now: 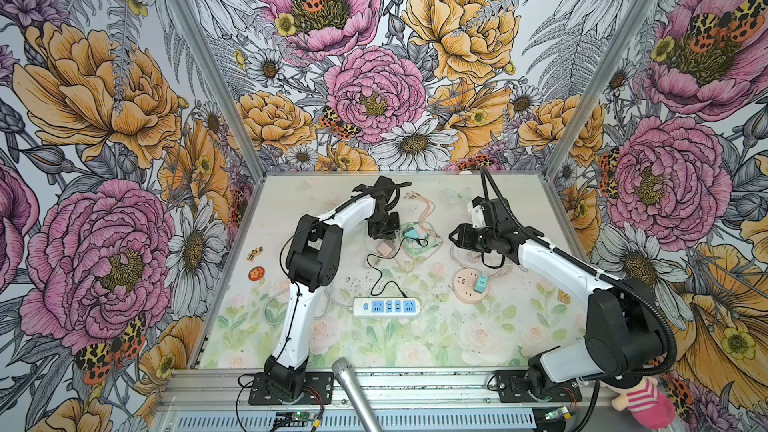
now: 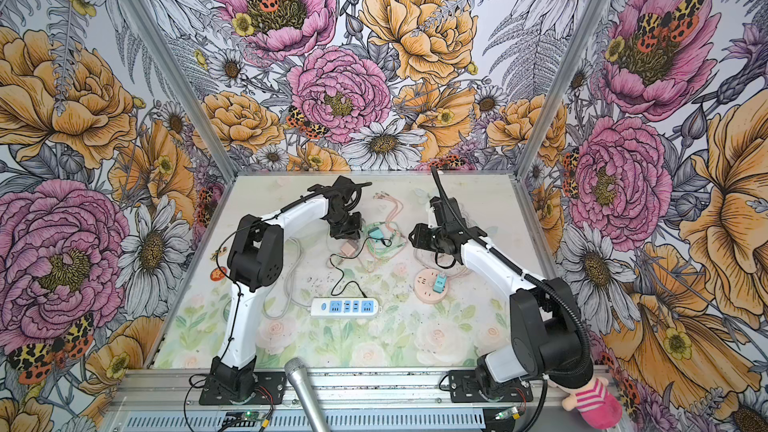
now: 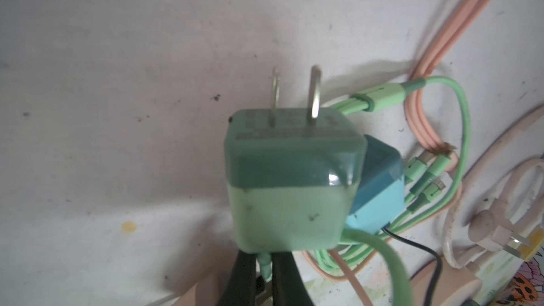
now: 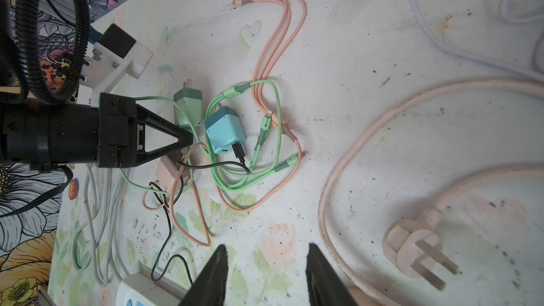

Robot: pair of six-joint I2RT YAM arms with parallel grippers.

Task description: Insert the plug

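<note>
Round red sticker [image 1: 256, 273] sits near the left edge of the worktop [image 1: 282, 201], with a small yellow-and-black patterned piece just behind it, towards the far-left corner. Left gripper [image 3: 264, 261] is at the far middle. Its fingers [image 3: 241, 281] are pinched together on the green cable [image 3: 265, 270] right at the base of the green charger [image 3: 288, 189].

The charger is boxy: dark green upper half, pale green lower half, a few scuffs. Two flat metal prongs on the dark end point away from the gripper. Can't tell if it's lifted off the worktop.

Blue charger [image 3: 376, 189] is against its side, with the end of a black cable [image 4: 212, 166] beside it. Pink cables [image 4: 273, 39] and green ones are tangled around both.

White power strip [image 1: 386, 307] lies mid-worktop, nearer the front edge, with open surface between it and that edge. Right gripper [image 4: 266, 248] hovers right of the tangle, jaws apart, nothing between them. Pink plug [image 4: 412, 245] lies flat near it. Round pink socket [image 1: 467, 288] is towards the right edge, with a teal adapter [image 1: 481, 282] in it.
</note>
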